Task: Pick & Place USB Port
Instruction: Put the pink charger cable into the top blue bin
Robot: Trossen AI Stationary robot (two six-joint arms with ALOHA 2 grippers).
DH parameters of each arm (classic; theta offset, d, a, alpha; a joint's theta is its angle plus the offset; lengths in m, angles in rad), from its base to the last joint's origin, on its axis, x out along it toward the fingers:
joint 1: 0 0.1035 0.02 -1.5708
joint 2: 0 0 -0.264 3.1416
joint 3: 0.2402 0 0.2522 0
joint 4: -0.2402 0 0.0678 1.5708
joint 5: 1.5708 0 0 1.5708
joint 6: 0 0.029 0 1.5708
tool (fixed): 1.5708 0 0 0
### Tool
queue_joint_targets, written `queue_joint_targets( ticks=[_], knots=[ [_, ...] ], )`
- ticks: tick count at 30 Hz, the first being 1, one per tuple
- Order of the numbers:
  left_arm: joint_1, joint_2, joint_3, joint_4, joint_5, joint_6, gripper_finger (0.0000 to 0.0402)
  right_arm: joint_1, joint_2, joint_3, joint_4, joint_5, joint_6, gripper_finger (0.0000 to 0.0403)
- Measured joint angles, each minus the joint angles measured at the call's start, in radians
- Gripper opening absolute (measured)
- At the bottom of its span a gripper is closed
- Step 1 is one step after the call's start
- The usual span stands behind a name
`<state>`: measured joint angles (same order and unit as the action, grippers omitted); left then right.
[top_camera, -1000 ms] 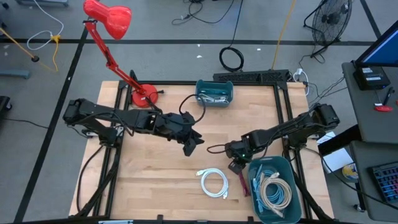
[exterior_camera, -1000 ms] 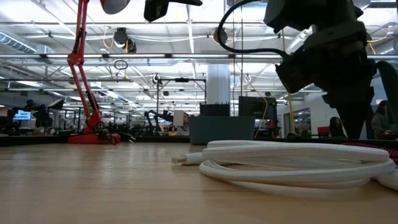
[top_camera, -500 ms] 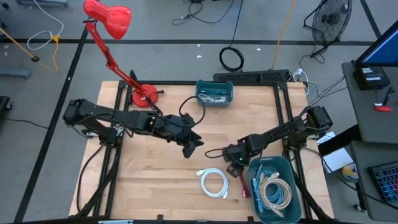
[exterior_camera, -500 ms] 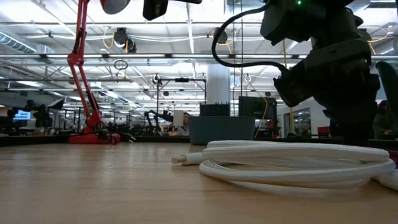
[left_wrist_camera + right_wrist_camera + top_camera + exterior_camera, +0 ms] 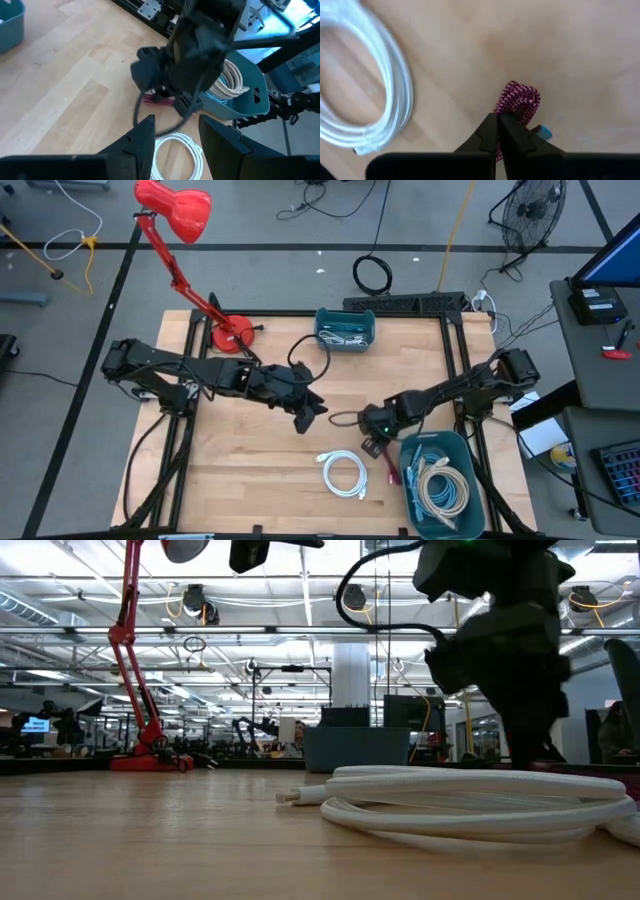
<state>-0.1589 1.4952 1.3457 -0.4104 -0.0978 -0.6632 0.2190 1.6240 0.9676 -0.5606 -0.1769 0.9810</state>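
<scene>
The right hand [image 5: 499, 125] is clenched above the light wooden bench [image 5: 260, 470], its fingers shut on the red-and-black braided USB cable [image 5: 519, 102]. At 9 o'clock from it, in the high view, is a coiled white cable [image 5: 344, 474]; at 3 o'clock, touching, a teal plastic bin [image 5: 408, 460] holding coiled cables, probably the destination. The left hand [image 5: 308, 416] waits part-open at 11 o'clock.

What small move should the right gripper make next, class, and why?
Probably a short lift straight up to test the grip. The right gripper has its fingers shut over the red braided cable, which lies on the table beside the white coiled cable, next to the teal bin.
</scene>
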Motion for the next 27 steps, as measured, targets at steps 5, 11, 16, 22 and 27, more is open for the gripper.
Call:
queue_joint_targets(
  ticks=[5,11,16,22,27],
  knots=[
    [-0.001,0.000,0.000,-0.052,-0.091,-0.041,0.0152,-0.072,-0.103,0.027,-0.001,0.040,-0.036,0.0001],
    [0.001,-0.003,0.000,-0.309,-0.309,-0.190,0.0152,-0.144,-0.221,0.155,0.012,0.115,-0.114,0.0000],
    [-0.003,-0.005,-0.038,-0.409,-0.352,-0.192,0.0152,-0.182,-0.266,0.321,-0.025,0.156,-0.184,0.0001],
    [-0.071,-0.021,-0.059,-0.241,-0.507,-0.009,0.0152,-0.194,-0.270,0.519,-0.073,0.157,-0.245,0.0001],
    [-0.087,-0.020,-0.060,-0.110,-0.568,0.079,0.0152,-0.194,-0.271,0.624,-0.145,0.176,-0.269,0.0001]
  ],
)
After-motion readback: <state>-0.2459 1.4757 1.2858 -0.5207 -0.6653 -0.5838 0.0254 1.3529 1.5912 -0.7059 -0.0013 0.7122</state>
